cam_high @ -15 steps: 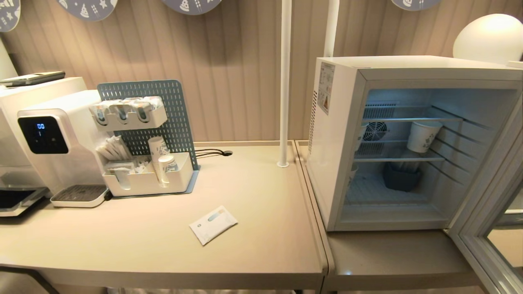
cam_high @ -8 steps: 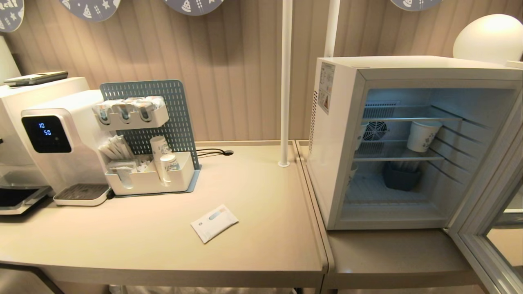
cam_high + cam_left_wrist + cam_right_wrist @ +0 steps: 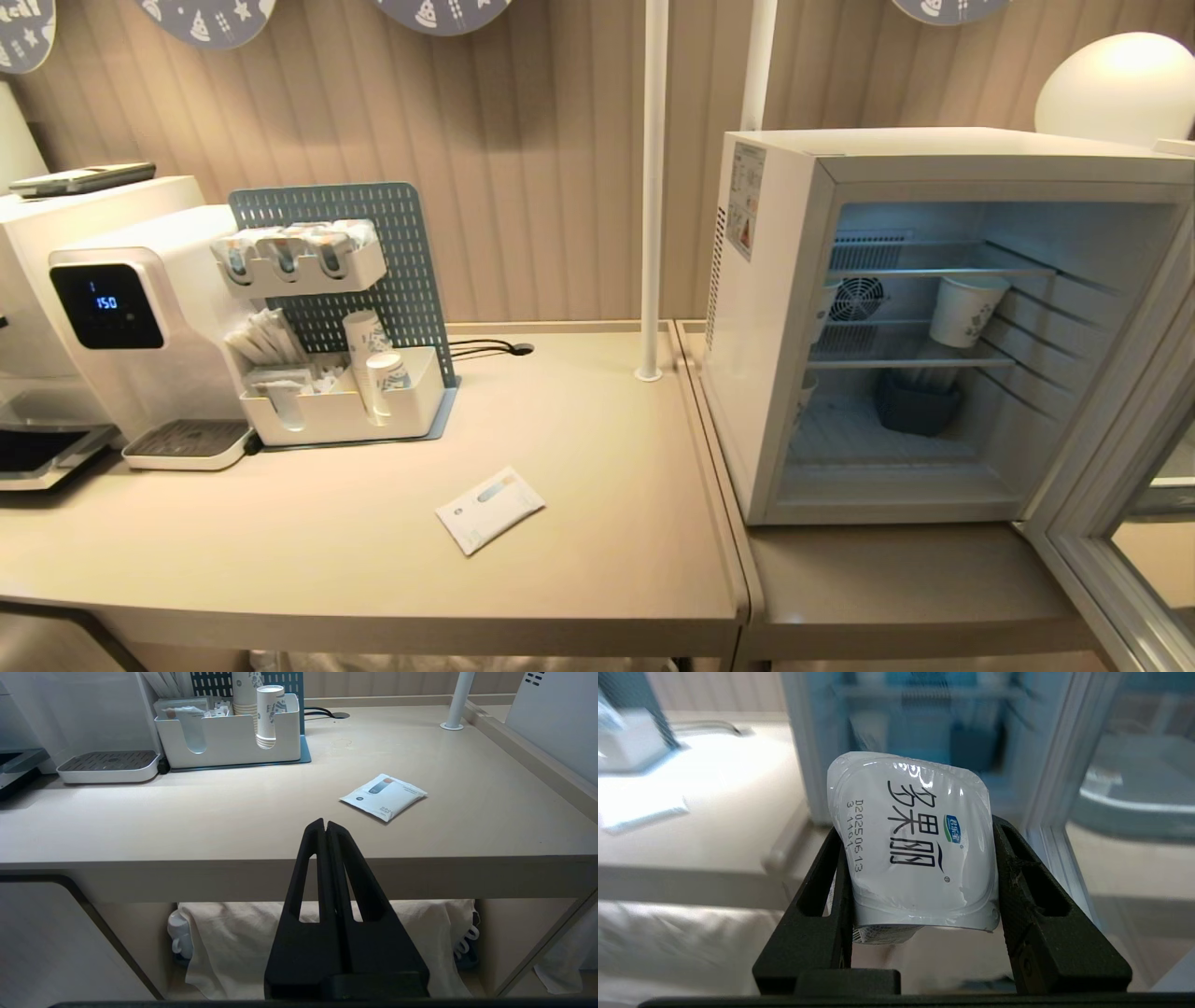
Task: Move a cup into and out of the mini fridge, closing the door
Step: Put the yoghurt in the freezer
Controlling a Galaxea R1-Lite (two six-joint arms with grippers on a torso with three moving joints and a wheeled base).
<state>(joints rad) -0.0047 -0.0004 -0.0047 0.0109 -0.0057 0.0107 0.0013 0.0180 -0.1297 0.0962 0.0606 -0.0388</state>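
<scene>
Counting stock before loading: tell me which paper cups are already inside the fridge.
The white paper cup with blue pattern on the middle wire shelf of the white mini fridge, leaning tilted. More patterned paper cups stand at the left inside the fridge, and others stand stacked in the white countertop organiser.

High head view; low wrist views toward shared table (image 3: pixel 597 597).

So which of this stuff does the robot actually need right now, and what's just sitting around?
Part of the job:
- the cup, gripped in the right hand
- the mini fridge, standing open
- the door, swung wide

Just lying about:
- white packet on the table
- water dispenser
- paper cups in the fridge
- left hand, shut and idle
</scene>
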